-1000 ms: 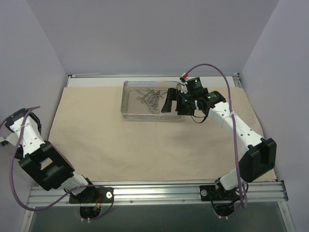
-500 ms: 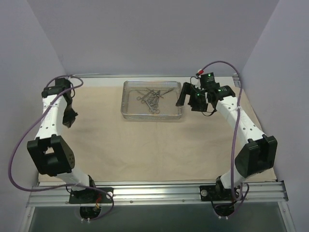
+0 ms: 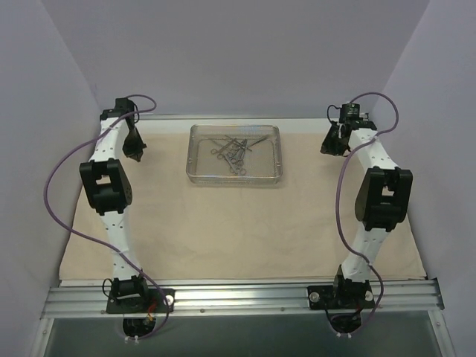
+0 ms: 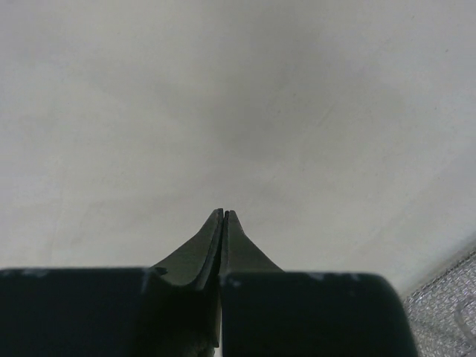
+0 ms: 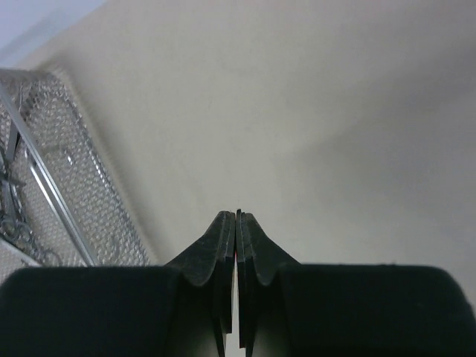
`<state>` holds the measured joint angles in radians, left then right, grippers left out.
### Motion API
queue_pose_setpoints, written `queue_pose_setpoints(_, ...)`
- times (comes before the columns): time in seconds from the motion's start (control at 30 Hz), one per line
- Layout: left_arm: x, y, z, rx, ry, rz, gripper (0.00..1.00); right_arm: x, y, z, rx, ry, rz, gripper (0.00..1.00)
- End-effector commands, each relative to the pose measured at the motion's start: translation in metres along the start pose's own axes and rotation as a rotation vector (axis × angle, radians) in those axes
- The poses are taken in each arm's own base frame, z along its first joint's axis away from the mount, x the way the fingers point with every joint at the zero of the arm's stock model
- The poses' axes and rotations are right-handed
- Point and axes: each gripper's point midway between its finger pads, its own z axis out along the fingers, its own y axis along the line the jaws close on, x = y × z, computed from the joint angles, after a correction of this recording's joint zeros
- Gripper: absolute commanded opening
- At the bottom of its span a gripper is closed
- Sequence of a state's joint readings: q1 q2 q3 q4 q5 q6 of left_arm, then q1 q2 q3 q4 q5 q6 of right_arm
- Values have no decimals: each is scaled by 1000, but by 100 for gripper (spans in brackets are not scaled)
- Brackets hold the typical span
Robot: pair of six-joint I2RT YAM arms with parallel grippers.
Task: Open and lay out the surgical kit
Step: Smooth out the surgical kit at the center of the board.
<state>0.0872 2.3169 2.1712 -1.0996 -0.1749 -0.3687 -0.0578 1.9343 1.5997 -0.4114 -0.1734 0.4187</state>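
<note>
Pale lavender walls [image 3: 223,52] close in the back and both sides. A ribbed aluminium rail [image 3: 245,295] spans the near edge above a dark grey panel [image 3: 245,335], and a thin metal strip [image 3: 171,117] lines the foot of the back wall.

From above, the instruments [image 3: 233,149] in the tray [image 3: 234,181] were a tangle too small to count or sort. The left wrist view caught only a blurred tray corner at its lower right edge, while the right wrist view cut the blurred tray off at its left edge. Neither the left gripper [image 3: 134,151] nor right gripper [image 3: 331,143] touched the cloth [image 3: 223,230].
</note>
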Motion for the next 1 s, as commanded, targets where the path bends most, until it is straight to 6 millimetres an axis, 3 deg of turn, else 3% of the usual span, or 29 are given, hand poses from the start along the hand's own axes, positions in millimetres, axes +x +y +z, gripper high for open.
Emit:
queue_pose_setpoints(0.0,-34,-20,-6,107,-89,-18,2,-29,-6,22,49,-94,-70,0)
queue_pose_setpoints(0.03,-30,-23,7,111,-63,-29,2,-35,-8,28,55,-116,-71,0)
queue_pose_setpoints(0.17,-23,-19,28,106,-15,-58,2,-26,-13,63,70,-67,-60,0)
queue_pose_setpoints(0.3,-16,-10,46,118,28,-111,2,-30,-16,83,69,-56,-60,0)
queue_pose_setpoints(0.4,0,-7,64,128,125,-142,2,-20,-27,105,80,-7,-37,0)
queue_pose_setpoints(0.57,-3,-11,92,185,178,-203,2,-20,-30,139,67,27,5,0)
queue_pose_setpoints(0.6,-2,-9,95,184,191,-221,2,-17,-31,142,75,46,5,0)
queue_pose_setpoints(0.63,-5,-9,99,183,184,-228,2,-26,-28,142,69,28,5,0)
queue_pose_setpoints(0.97,-10,-17,128,300,212,-289,2,-18,-46,171,98,103,66,0)
